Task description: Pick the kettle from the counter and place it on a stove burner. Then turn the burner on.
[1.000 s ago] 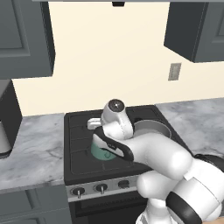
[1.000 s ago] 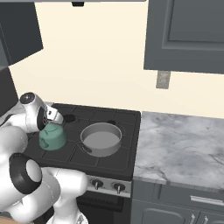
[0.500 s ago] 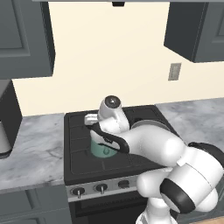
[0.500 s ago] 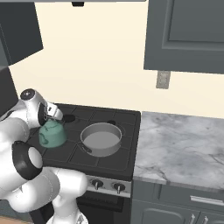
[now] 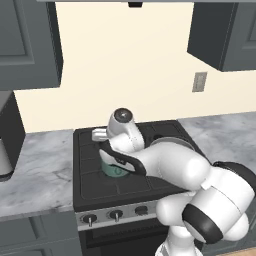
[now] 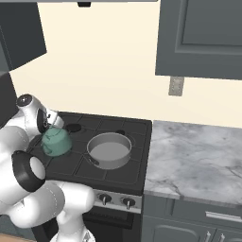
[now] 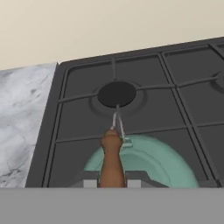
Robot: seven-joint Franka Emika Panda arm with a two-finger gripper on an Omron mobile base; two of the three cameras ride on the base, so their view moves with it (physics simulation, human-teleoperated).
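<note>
Kettle (image 6: 56, 142) on stove (image 6: 137, 126) — fingers (image 7: 89, 180) gripping handle

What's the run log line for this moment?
phase: placing | pincer: shut on kettle handle | kettle: over stove's front-left grate | pan: beside it | burner: off

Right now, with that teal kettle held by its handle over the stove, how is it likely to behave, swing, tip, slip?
The kettle hangs from a thin wire bail, so it will probably swing. The gripper closes on the orange-brown bar, seemingly a secure hold. Squat and rounded, it should sit steadily without tipping.
</note>
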